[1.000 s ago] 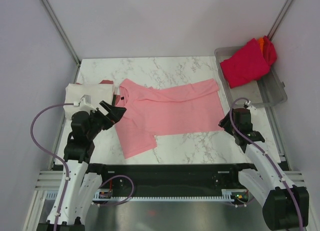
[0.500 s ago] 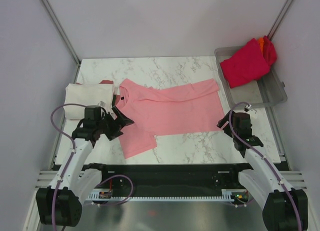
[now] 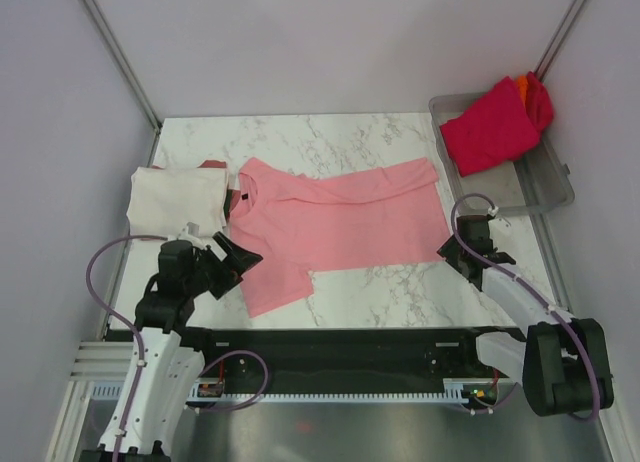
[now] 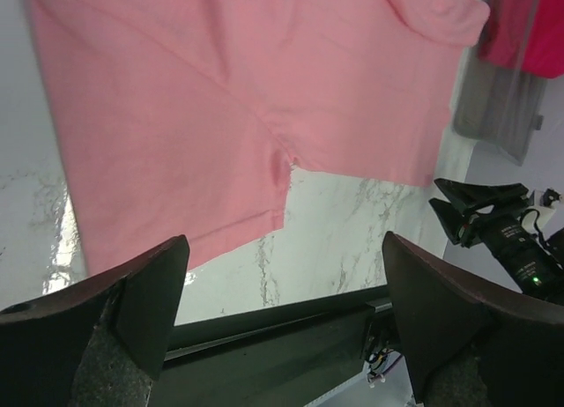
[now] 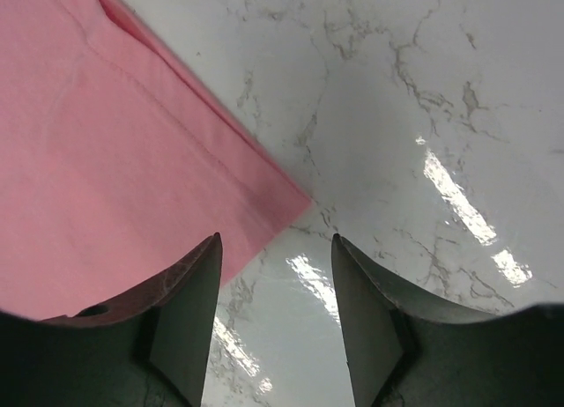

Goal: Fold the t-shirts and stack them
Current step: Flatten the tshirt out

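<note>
A light pink t-shirt (image 3: pixel 330 222) lies spread flat across the marble table, one sleeve pointing to the near edge. My left gripper (image 3: pixel 240 257) is open and empty, just left of that sleeve; in the left wrist view (image 4: pixel 282 319) it hovers over the sleeve's (image 4: pixel 238 99) near edge. My right gripper (image 3: pixel 447 247) is open and empty beside the hem's near right corner; in the right wrist view (image 5: pixel 275 314) that corner (image 5: pixel 295 196) lies just ahead of the fingers. A folded cream-white shirt (image 3: pixel 178 197) lies at the left on a dark red one (image 3: pixel 212 165).
A grey translucent tray (image 3: pixel 545 182) stands at the back right, holding a crimson shirt (image 3: pixel 490 127) with an orange one (image 3: pixel 525 82) behind it. A black rail (image 3: pixel 340 337) runs along the table's near edge. Walls close in the left, back and right sides.
My left arm has drawn back toward the near edge and dropped lower, the gripper moving from the shirt's collar side to the sleeve. My right gripper has shifted slightly. The shirt has not moved.
</note>
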{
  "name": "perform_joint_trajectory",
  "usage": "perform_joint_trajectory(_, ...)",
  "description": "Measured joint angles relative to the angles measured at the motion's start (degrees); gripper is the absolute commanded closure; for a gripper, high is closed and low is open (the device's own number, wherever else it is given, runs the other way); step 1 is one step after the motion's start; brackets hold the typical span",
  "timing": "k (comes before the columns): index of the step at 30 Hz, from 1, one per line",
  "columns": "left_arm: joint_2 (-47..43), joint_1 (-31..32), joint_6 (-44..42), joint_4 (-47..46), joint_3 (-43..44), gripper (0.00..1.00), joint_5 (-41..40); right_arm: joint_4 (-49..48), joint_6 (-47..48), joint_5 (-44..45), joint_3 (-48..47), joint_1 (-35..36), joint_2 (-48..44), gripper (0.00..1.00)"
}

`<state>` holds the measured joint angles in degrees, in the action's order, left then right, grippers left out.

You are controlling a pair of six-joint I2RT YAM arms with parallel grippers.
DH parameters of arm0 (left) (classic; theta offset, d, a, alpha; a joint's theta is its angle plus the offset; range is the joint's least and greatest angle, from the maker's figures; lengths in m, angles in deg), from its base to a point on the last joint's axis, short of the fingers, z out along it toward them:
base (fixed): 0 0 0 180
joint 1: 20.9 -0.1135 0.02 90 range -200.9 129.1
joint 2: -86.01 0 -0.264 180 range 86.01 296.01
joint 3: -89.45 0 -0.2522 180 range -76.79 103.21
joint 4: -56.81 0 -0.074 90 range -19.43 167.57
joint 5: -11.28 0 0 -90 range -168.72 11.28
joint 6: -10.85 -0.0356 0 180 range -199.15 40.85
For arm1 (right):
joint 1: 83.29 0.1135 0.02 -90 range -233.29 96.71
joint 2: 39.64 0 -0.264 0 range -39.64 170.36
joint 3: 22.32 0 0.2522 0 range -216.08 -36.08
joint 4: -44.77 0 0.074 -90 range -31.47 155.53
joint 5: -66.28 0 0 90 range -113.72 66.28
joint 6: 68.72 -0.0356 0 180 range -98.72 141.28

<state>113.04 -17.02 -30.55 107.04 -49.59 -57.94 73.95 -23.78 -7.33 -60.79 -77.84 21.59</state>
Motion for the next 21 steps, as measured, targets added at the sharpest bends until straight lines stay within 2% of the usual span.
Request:
perform_joint_trajectory(5,2.19,0.02,1.29,1.51,-1.90,0.00,-1.92,-2.51,-2.14,0.68,-2.69,0.00,6.93,0.44)
perform_joint_trajectory(10,-0.09,0.07,2.21,1.62,-2.05,0.00,-3.45,-5.22,-3.28,1.73,-5.88,0.00,13.38,0.52)
perform_joint_trajectory(14,0.20,0.09,2.80,1.62,-2.05,0.00,-5.33,-6.67,-3.65,2.12,-6.34,0.00,14.91,0.73)
perform_joint_trajectory(15,0.79,0.11,2.93,1.62,-2.05,0.00,-5.81,-6.82,-3.80,2.16,-6.27,0.00,14.95,0.83)
perform_joint_trajectory(17,2.38,0.11,3.04,1.64,-2.03,0.00,-6.56,-7.21,-4.09,2.60,-5.90,0.00,14.95,0.91)
perform_joint_trajectory(18,3.21,0.11,3.06,1.68,-2.03,0.01,-6.95,-7.52,-4.20,2.84,-5.62,0.00,14.95,1.00)
perform_joint_trajectory(21,5.01,0.24,3.08,1.77,-2.03,0.04,-7.52,-8.28,-4.61,3.56,-4.76,0.00,14.34,1.00)
